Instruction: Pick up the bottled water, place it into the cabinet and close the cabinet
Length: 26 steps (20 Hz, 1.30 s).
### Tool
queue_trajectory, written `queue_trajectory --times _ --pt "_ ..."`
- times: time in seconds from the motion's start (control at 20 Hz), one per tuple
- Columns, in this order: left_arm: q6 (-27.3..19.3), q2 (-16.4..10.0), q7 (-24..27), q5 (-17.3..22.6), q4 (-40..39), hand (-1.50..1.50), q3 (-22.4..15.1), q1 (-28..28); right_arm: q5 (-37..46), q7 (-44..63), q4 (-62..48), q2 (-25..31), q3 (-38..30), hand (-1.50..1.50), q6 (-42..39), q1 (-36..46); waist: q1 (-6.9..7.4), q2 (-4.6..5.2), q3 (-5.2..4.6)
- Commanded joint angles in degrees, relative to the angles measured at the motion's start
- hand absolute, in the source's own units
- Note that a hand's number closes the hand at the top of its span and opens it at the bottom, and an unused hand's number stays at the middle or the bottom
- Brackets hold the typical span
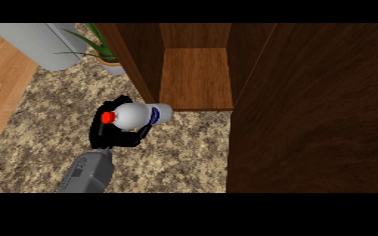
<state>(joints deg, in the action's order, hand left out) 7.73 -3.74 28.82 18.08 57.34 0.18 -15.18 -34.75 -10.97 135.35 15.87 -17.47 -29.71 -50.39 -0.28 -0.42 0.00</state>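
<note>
The bottled water (135,114) is white with a red cap and a blue label band. It is held above the speckled carpet (184,155), red cap towards me and base pointing at the cabinet. My left hand (111,136) is shut on it from below and behind, with black fingers curled round its near side. The bottle's base is just in front of the front edge of the cabinet's wooden shelf (196,77). The cabinet stands open, and its dark door (303,110) is swung out on the right. My right hand does not show.
A potted green plant (103,52) stands by the cabinet's left wall (136,60). A grey rounded object (40,42) lies at the top left. A light wooden surface (11,80) borders the carpet on the left.
</note>
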Motion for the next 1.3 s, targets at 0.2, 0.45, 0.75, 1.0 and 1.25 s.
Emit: queue_trajectory --times 0.2,0.45,0.75,1.0,1.25 --pt "-14.88 3.66 -7.18 -0.91 8.63 1.5 -8.51 -4.38 -6.04 4.64 12.64 -0.03 -1.11 -1.5 3.88 -1.88 -0.71 0.2 -0.08" --pt "-22.27 3.67 -7.01 -0.64 8.23 1.5 -13.24 -7.05 -6.83 4.47 10.95 0.99 -1.37 -1.5 3.53 -1.19 -1.39 0.36 -0.1" --pt "-31.22 3.62 -12.09 -2.69 6.53 1.5 -15.35 -11.5 -6.14 4.95 10.36 1.34 0.57 -1.5 5.37 0.72 -1.61 0.57 -0.11" --pt "-35.06 1.95 -16.75 -4.5 3.03 1.5 -14.89 -15.68 -7.1 1.49 4.98 3.32 -1.41 -1.5 1.36 1.51 -2.85 0.61 -0.05" --pt "-38.63 3.48 -17.52 -5.91 1.01 1.5 -15.62 -17.08 -8.26 1.78 4.28 4.1 -0.61 -1.5 2.09 2.7 -3.59 0.91 -0.11"
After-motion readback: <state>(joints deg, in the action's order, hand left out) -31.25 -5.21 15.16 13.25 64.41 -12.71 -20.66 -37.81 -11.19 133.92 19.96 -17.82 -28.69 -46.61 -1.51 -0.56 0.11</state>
